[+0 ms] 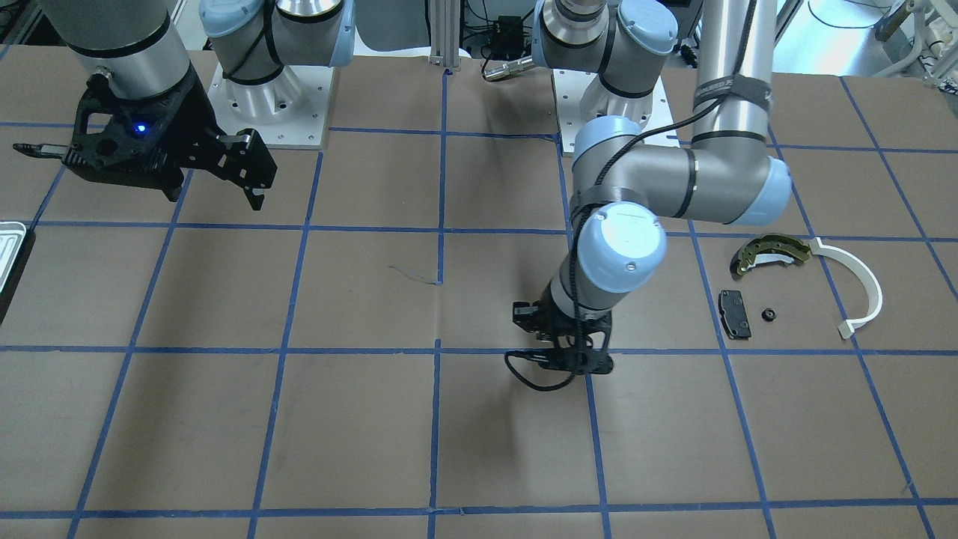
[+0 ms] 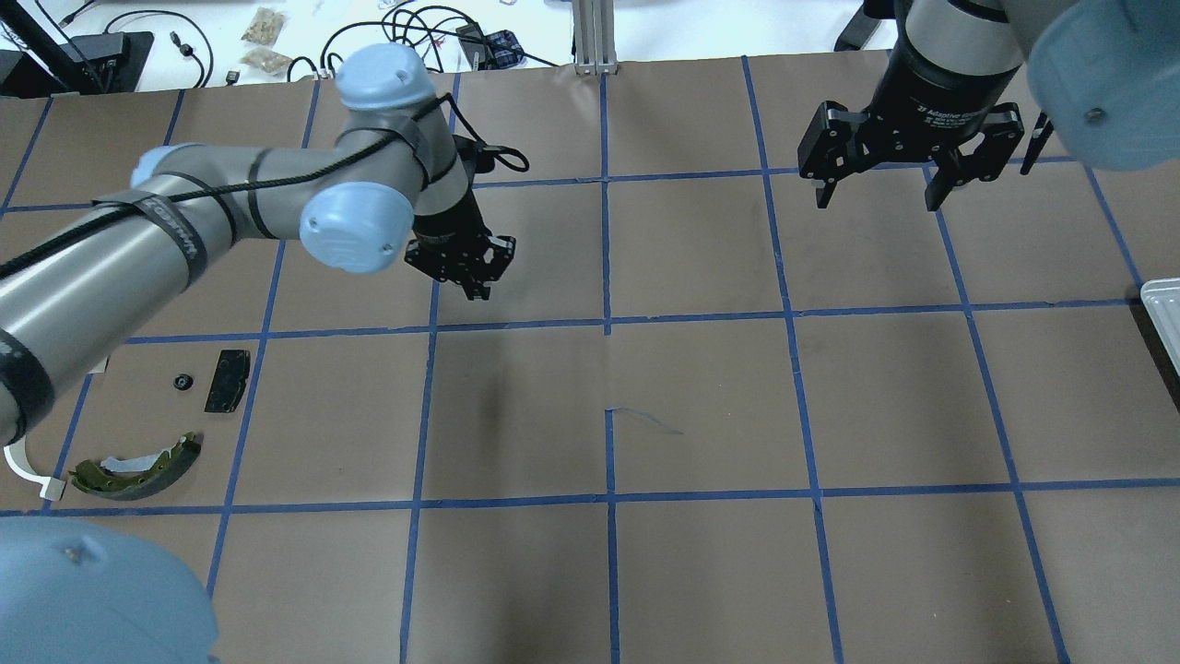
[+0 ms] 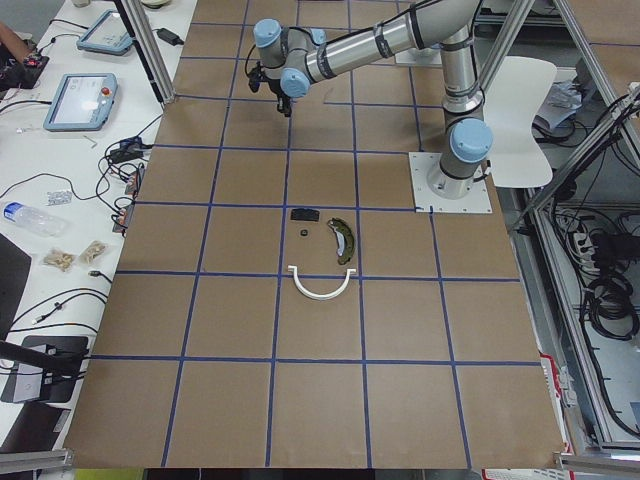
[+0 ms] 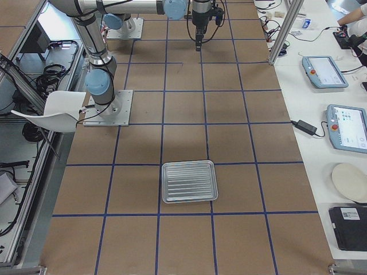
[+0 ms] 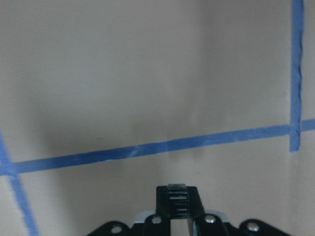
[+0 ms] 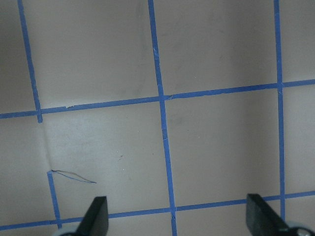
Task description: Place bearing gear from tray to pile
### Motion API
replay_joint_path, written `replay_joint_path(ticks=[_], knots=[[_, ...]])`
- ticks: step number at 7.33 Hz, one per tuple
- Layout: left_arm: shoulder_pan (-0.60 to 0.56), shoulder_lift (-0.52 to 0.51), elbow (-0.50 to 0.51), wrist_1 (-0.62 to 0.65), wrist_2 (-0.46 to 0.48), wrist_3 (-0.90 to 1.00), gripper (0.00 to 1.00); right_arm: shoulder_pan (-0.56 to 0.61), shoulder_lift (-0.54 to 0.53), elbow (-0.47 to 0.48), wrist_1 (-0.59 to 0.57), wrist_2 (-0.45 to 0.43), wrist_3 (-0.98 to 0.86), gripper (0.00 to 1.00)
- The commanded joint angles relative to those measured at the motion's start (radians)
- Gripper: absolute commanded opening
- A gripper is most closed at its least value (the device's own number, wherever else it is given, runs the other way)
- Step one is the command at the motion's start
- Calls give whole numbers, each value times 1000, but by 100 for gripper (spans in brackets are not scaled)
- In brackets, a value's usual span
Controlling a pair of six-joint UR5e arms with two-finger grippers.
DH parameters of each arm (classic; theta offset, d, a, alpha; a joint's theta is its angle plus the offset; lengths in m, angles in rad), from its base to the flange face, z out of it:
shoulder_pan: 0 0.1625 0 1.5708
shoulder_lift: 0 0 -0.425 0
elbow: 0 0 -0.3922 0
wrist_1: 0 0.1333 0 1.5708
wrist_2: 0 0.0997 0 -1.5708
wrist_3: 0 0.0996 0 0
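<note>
A small toothed bearing gear (image 5: 177, 199) sits clamped between my left gripper's (image 2: 477, 281) fingers, seen clearly only in the left wrist view. That gripper hangs over bare paper near the table's middle, well away from the pile. The pile lies on my left side: an olive brake shoe (image 2: 138, 466), a white arc strip (image 1: 861, 288), a black pad (image 2: 228, 380) and a small black round part (image 2: 182, 380). The silvery ribbed tray (image 4: 189, 181) on my right side holds nothing. My right gripper (image 2: 878, 198) hovers open and empty, short of the tray.
Brown paper with a blue tape grid (image 2: 608, 323) covers the table. Both arm bases (image 1: 269, 97) stand on white plates along the robot's edge. Side benches (image 4: 338, 114) hold tablets and cables beyond the table.
</note>
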Motion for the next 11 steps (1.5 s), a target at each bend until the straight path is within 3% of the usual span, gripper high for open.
replay_joint_path(ticks=[1, 5, 6, 9, 11], knots=[[178, 47, 27, -105, 99, 58, 0, 4, -4, 1, 5, 8, -5, 100], [560, 78, 14, -158, 235, 261, 0, 25, -4, 2, 64, 13, -20, 100], [620, 67, -12, -150, 228, 302, 0, 25, -1, 4, 63, 81, -69, 100], [627, 1, -60, 1, 221, 517, 0, 25, -2, 4, 63, 65, -62, 100], [632, -19, -65, 3, 223, 580, 0, 25, -2, 4, 55, 53, -62, 100]])
